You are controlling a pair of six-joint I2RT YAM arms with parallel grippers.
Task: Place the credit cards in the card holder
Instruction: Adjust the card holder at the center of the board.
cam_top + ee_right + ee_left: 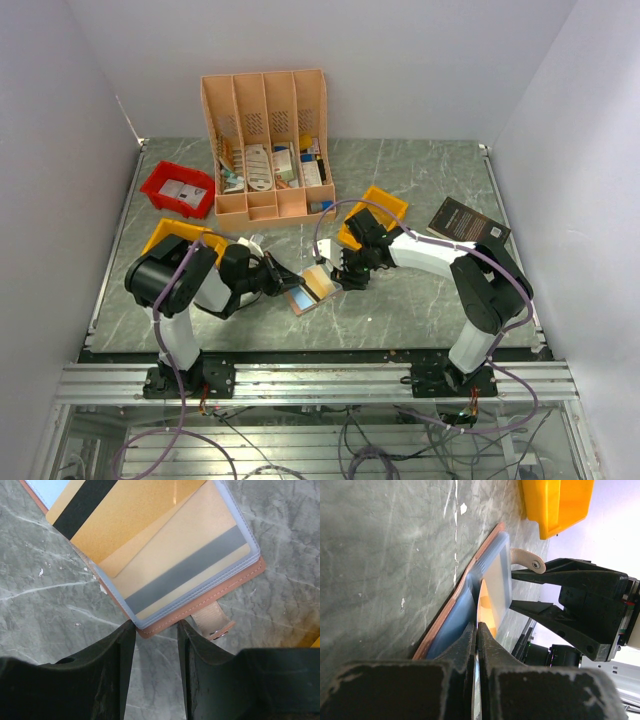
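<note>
**Green marble desk: one card pocketed, a second only partway in**

Grey-green marbled desk and plain white walls frame the work. The small tan-brown leather-like folding card holder lies open near the middle of the desk, between the two arms. A peach slotted desk organiser, a red plastic bin and a black book sit well apart from it.

One card looks finished. A gold card with a grey stripe sits wholly behind the clear pocket panel on one leaf of the card holder.

A second one, a gold credit card with a black stripe, is not home yet. It lies slanted across the pocket's open side, one end over the panel and the rest reaching out past it. Whether its leading edge has slipped under the plastic or only rests on top, I cannot tell.

The left pincer is pressed together, pinching that card by its outer edge. The right pincer is spread, its tips either side of the holder's near corner, just beside the tan snap strap. Whether it bears down on the leather is not clear.

By my reckoning, the striped card must be squared to the pocket and slid fully in. A pale blue patch shows on the other leaf, either a card or a bare pocket. Whether more cards wait elsewhere cannot be made out.
</note>
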